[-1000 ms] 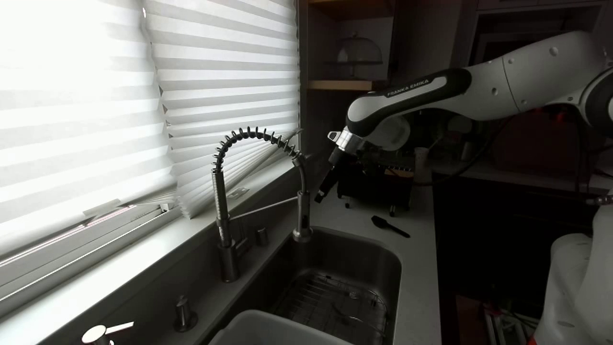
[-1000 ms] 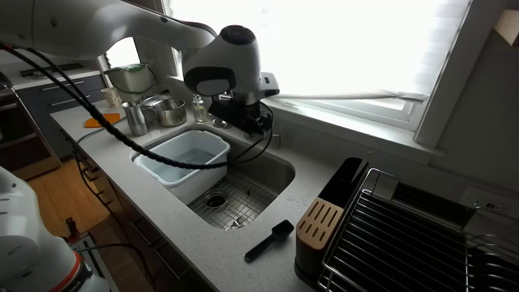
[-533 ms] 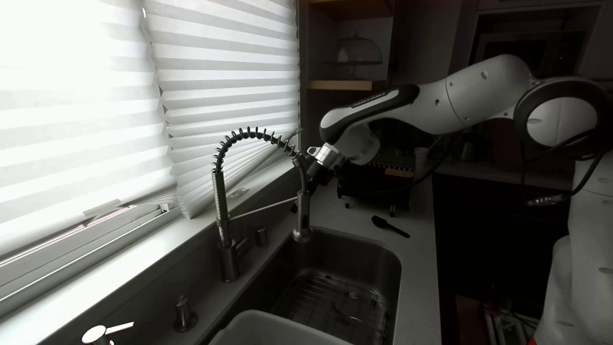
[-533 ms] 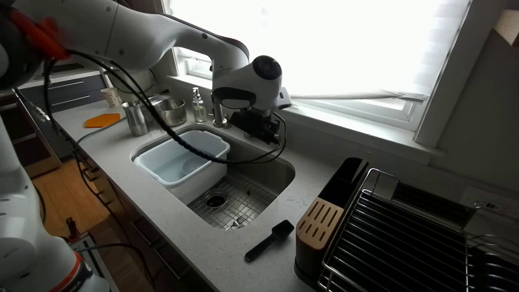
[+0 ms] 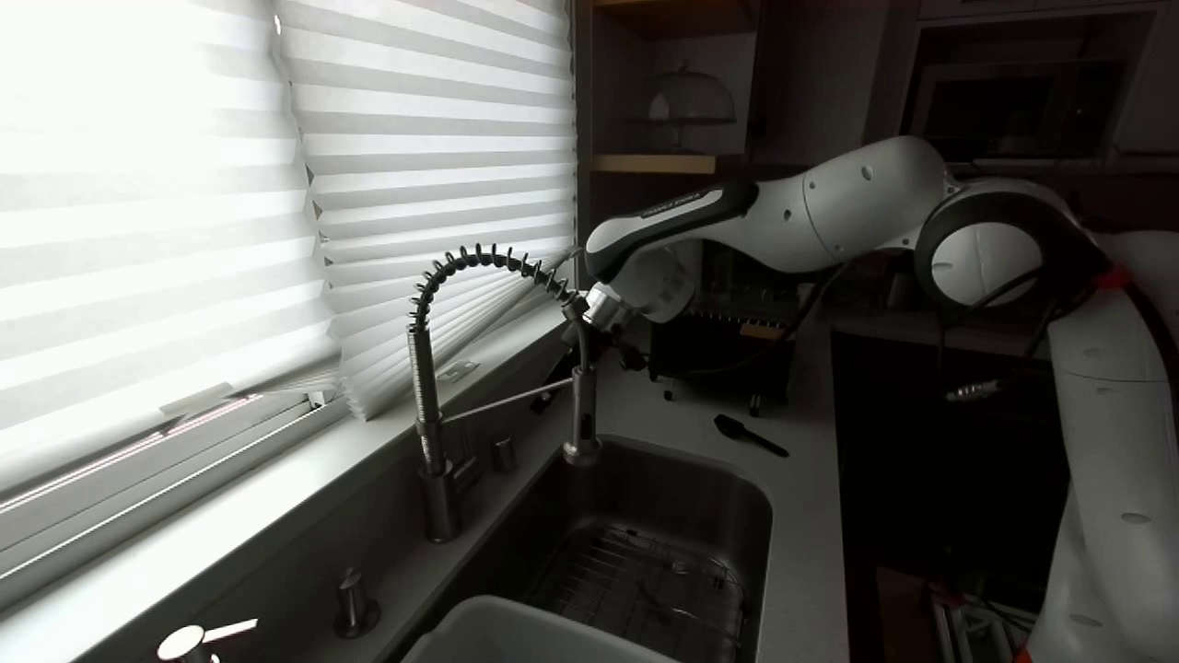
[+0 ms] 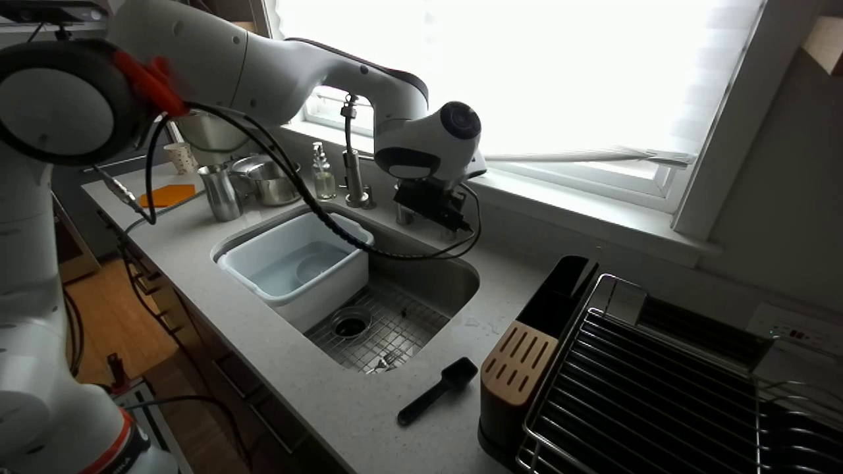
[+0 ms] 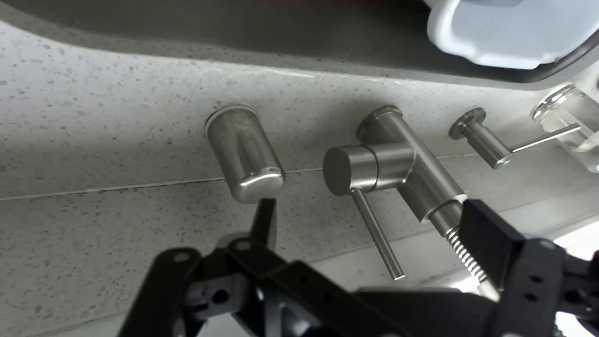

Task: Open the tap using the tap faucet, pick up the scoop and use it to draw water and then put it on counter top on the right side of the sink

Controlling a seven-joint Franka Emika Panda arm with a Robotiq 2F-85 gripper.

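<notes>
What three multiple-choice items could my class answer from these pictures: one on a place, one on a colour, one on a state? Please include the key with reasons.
1. Where is the scoop?
A in the white tub
B on the dish rack
C on the counter top

2. What colour is the flat pad near the metal pitcher?
A green
B orange
C blue

3. How is the gripper?
A open
B shut on the scoop
C shut on nothing

1 C: it lies there beside the sink in both exterior views.
2 B: its orange surface shows in an exterior view.
3 A: the wrist view shows the jaws wide apart.
</notes>
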